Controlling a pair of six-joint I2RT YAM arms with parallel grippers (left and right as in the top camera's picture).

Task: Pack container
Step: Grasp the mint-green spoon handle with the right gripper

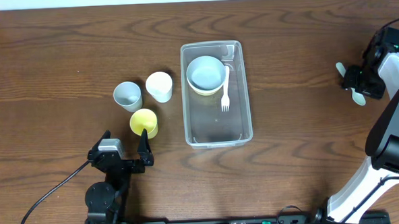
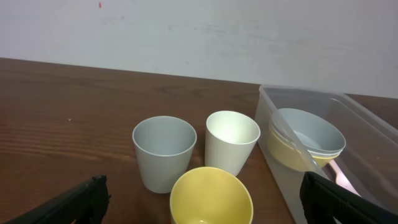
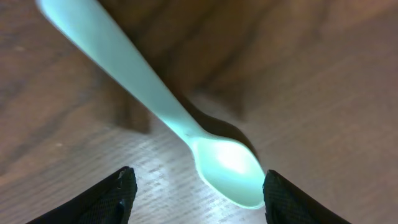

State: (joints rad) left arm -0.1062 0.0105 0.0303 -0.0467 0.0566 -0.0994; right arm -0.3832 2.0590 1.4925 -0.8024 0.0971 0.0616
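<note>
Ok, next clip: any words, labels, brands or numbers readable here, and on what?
None readable.
The clear rectangular plastic container, the grey-blue plastic cup, the white plastic cup, the yellow plastic cup and the pale mint plastic spoon all look unprinted.
The red speck on the white wall is no legible sign.

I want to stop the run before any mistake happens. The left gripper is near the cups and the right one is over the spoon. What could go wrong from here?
1. The spoon lies flat on the table, with its bowl nearer one finger of the open right gripper. Closing may flick it away or miss it.
2. The yellow cup stands close to the grey-blue cup and the white cup. The open left gripper, if it reaches for the yellow cup, may knock a neighbour over.
</note>
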